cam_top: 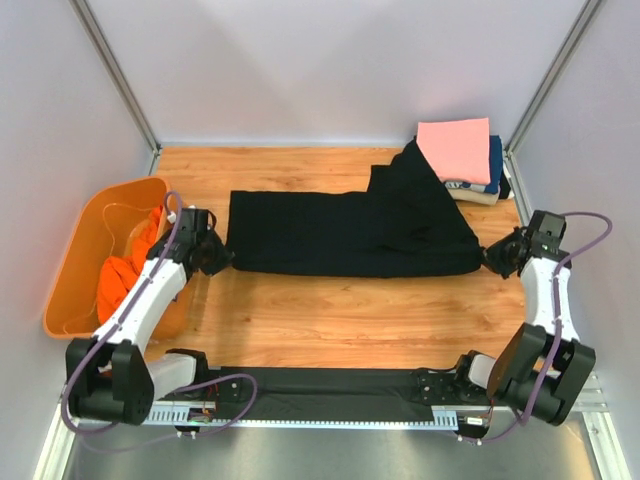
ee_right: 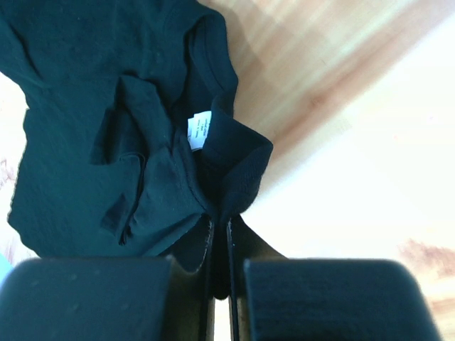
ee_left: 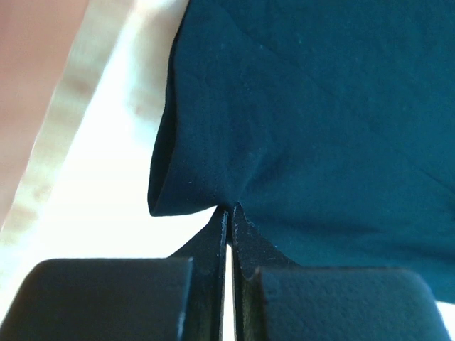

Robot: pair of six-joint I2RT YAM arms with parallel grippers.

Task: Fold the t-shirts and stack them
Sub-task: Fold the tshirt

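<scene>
Top view: black tee (cam_top: pixel 350 230) lies stretched across mid-table (cam_top: pixel 330 320), partly folded, one flap running up to the stack (cam_top: pixel 465 165) of folded tees at far right, prob touching it. L gripper (cam_top: pixel 215 252) is clamped on the tee's left end and R gripper (cam_top: pixel 495 258) on its right end, so both are closed on cloth. Risk: if I carry the fold toward far right w/o enough lift, that flap could drag the stack out of square. Orange tee (cam_top: pixel 125 275) sits in the tub (cam_top: pixel 80 230) at left. The L arm is just beside the rim, so a wide swing could knock it. L wrist view: jaws pinch only a small nip at the tee's edge, and the cloth puckers there. It's a thin bite, so a hard pull from the other arm may slip it out. R wrist view: jaws are shut on bunched cloth by the collar (ee_right: pixel 238 160), near the white label (ee_right: pixel 200 130). Layers are gathered here and I can't tell how many are caught. A missed layer would leave a lopsided fold. Too slack btwn arms would mean sag and creases.
</scene>
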